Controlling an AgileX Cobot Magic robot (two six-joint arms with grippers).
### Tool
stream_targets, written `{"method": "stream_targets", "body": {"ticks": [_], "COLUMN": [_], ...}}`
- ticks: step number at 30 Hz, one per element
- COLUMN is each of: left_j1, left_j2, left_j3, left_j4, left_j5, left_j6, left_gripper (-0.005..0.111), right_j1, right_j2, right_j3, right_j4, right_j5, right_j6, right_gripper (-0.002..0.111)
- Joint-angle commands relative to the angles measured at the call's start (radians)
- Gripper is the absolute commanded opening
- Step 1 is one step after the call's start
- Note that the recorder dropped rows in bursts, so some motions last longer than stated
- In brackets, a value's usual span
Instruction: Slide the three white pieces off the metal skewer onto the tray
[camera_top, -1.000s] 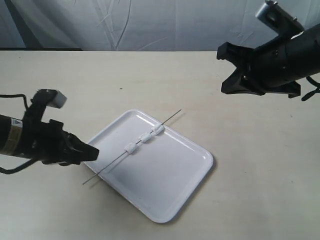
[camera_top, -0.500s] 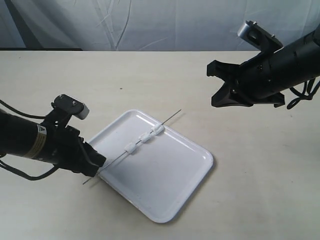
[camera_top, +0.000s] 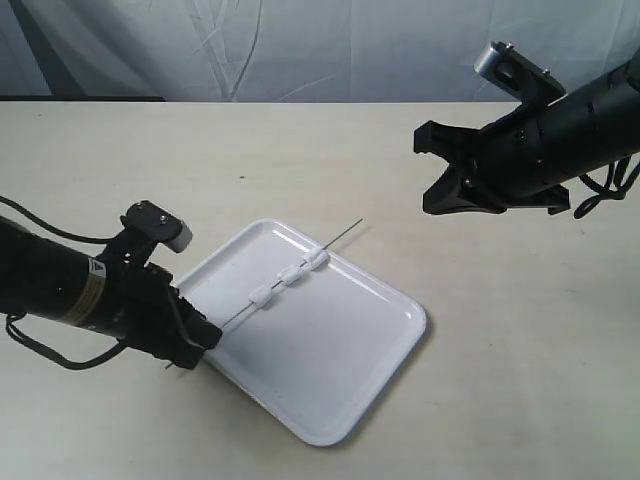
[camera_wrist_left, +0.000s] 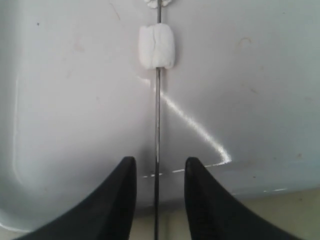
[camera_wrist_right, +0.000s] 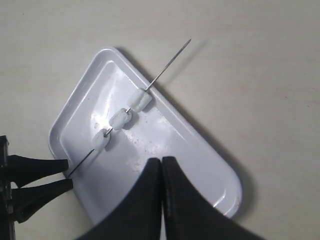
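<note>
Across the far-left part of the tray (camera_top: 340, 370), the metal skewer (camera_top: 338, 237) lies on a slant from near left to far right. The three white pieces (camera_top: 293, 274) are threaded on it in a row over the tray floor. Its pointed end juts past the tray's far rim over the beige table (camera_top: 520, 330). Its other end reaches beyond the near-left rim, where the left gripper (camera_top: 203, 336) sits low at the tray's edge. From the exterior view the black gripper hides a stretch of the rod near that end, so a pinch cannot be read there. The left wrist view settles it: the two fingers (camera_wrist_left: 122, 200) stand apart on either side of the skewer with bare space showing on each side, so this gripper is released and not grasping the rod. That view takes in only the nearest piece (camera_wrist_left: 157, 46) whole, plus the edge of the next. The right wrist view, looking down from above, shows all three pieces, spaced a little apart, and the left gripper's tips flanking the rod's end. The right gripper (camera_wrist_right: 161, 160) hangs high to the far right, well apart from the tray and touching nothing. Its own camera shows its fingers pressed together with only a thin seam between them, clenched on nothing.
</note>
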Motion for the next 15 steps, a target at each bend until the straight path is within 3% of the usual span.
{"method": "stream_targets", "body": {"ticks": [1,6,15], "left_j1": [-0.049,-0.091,-0.093], "left_j2": [0.002,0.002,0.002], "left_j3": [-0.005,-0.005,-0.005], "left_j4": [-0.005,-0.005,-0.005], "left_j5": [0.073,0.133,0.118], "left_j6": [0.007,0.007,0.007], "left_gripper": [0.033,0.030,0.025], "right_j1": [-0.001,-0.001,-0.001], "right_j2": [0.000,0.000,0.000], "right_j3": [-0.007,-0.007,-0.007], "right_j4": [0.005,0.005,0.005], "right_j5": [-0.008,-0.008,-0.019], "right_j6": [-0.007,-0.007,-0.007], "right_gripper": [-0.001,-0.001,-0.001]}}
